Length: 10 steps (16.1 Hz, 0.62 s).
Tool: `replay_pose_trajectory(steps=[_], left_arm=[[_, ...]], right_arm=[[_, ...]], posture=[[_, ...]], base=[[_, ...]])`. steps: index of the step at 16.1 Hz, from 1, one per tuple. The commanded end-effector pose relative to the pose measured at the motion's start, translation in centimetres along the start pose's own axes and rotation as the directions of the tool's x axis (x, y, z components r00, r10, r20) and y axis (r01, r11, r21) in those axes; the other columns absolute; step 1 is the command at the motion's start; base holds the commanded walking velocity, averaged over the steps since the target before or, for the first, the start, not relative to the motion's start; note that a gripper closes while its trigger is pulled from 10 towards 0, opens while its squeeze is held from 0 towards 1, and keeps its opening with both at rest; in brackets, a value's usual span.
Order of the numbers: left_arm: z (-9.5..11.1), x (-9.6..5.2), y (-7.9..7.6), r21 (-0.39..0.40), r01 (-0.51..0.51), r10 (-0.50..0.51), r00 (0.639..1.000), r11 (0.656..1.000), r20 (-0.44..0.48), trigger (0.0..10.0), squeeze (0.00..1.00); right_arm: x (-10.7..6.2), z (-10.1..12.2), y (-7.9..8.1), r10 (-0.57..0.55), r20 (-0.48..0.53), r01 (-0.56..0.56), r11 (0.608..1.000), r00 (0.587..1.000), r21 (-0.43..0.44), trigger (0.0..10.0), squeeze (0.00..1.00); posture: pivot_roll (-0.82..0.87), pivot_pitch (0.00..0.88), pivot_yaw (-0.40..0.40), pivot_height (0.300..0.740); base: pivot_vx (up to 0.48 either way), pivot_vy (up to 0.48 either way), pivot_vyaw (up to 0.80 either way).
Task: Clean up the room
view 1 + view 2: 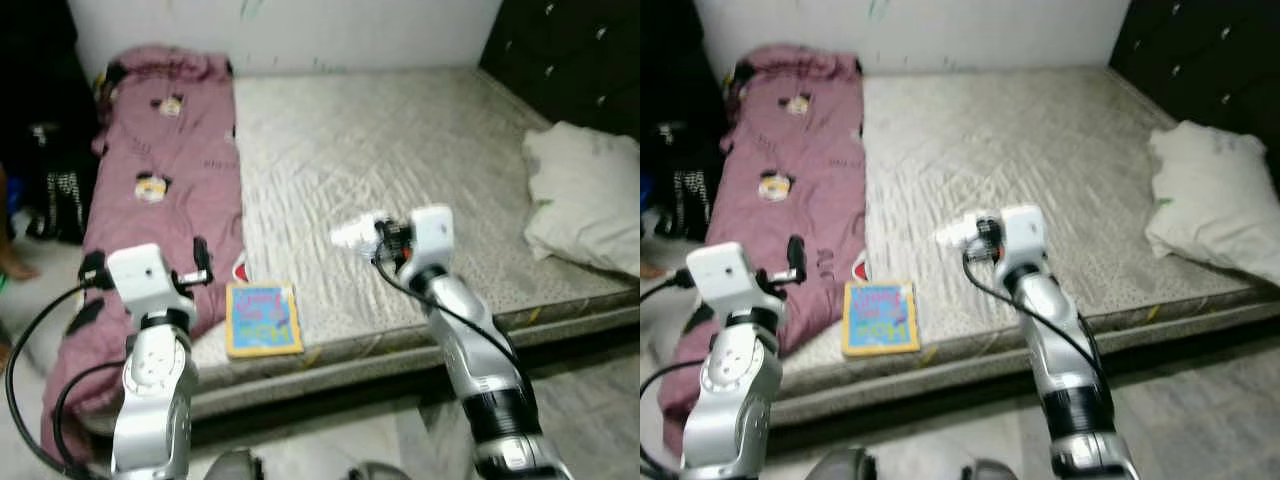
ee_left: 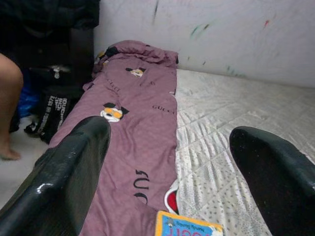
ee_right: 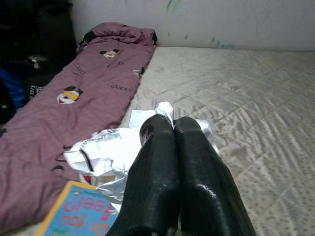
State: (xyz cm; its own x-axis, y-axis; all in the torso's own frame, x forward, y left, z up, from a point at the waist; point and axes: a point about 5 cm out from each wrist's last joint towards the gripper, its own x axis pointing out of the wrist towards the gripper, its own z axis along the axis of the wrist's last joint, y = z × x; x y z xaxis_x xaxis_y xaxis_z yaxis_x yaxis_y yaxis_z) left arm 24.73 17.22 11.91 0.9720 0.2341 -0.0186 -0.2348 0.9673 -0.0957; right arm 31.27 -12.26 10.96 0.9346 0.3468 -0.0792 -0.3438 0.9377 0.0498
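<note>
The right gripper (image 3: 173,129) hangs above the grey quilted mattress (image 1: 400,150), its 2 black fingers pressed together on a crumpled white wrapper (image 3: 106,147) that carries small dark print too blurred to read; the left gripper (image 2: 170,162) hovers near the mattress's front edge with its fingers spread wide apart and nothing between them. A mauve blanket (image 1: 165,180) runs along the robot's left side of the mattress; it repeats the word "GUCCI" among cartoon mouse faces. A blue and yellow children's book (image 1: 263,318) lies flat at the front edge, just beside the blanket; its pink cover letters can only partly be read. A white pillow (image 1: 585,195) sits at the mattress's right edge; a person's bare leg (image 2: 9,103) stands on the floor beside the bed.
</note>
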Motion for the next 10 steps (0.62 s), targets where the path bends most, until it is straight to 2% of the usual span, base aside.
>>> replay_pose_trajectory(steps=[1, 3, 4, 7, 8, 10], left_arm=[[0.3, 0.0, 0.2, -0.006, -0.017, 0.017, 1.0, 1.0, 0.011, 10.0, 0.0], [0.3, 0.1, 0.2, -0.012, -0.02, 0.02, 1.0, 1.0, 0.016, 10.0, 0.0], [0.4, 0.1, 0.3, -0.017, -0.023, 0.023, 1.0, 1.0, 0.019, 10.0, 0.0], [0.9, 0.0, 0.5, -0.006, -0.021, 0.022, 0.998, 1.0, 0.051, 10.0, 0.0], [1.2, -0.1, 0.6, 0.003, -0.02, 0.019, 0.997, 1.0, 0.07, 10.0, 0.0], [1.3, -0.8, 1.1, 0.037, -0.037, 0.033, 0.994, 0.999, 0.101, 10.0, 0.0]], right_arm=[[0.5, 0.9, 1.0, 0.041, 0.029, -0.041, 0.999, 0.999, -0.002, 10.0, 0.0], [0.7, 1.1, 1.5, 0.078, 0.027, -0.075, 0.994, 0.997, -0.075, 10.0, 0.0], [0.6, 1.6, 2.1, 0.117, 0.066, -0.111, 0.99, 0.991, -0.085, 10.0, 0.0], [0.8, 2.4, 2.3, 0.13, 0.119, -0.109, 0.979, 0.984, -0.171, 10.0, 0.0], [0.8, 2.3, 2.1, 0.117, 0.115, -0.096, 0.98, 0.986, -0.172, 10.0, 0.0], [0.6, 1.9, 1.6, 0.078, 0.106, -0.068, 0.993, 0.991, -0.092, 10.0, 0.0]], posture=[[-0.03, 0.0, -0.056, 0.74], [-0.03, 0.0, -0.058, 0.74], [-0.03, 0.0, -0.057, 0.74], [-0.04, 0.0, -0.052, 0.74], [-0.04, 0.0, -0.047, 0.74], [-0.02, 0.0, -0.047, 0.74]], base=[[0.0, 0.48, 0.0], [0.0, 0.48, 0.0], [0.0, 0.48, 0.0], [0.0, 0.48, 0.0], [0.0, 0.409, 0.0], [0.0, 0.0, 0.0]])
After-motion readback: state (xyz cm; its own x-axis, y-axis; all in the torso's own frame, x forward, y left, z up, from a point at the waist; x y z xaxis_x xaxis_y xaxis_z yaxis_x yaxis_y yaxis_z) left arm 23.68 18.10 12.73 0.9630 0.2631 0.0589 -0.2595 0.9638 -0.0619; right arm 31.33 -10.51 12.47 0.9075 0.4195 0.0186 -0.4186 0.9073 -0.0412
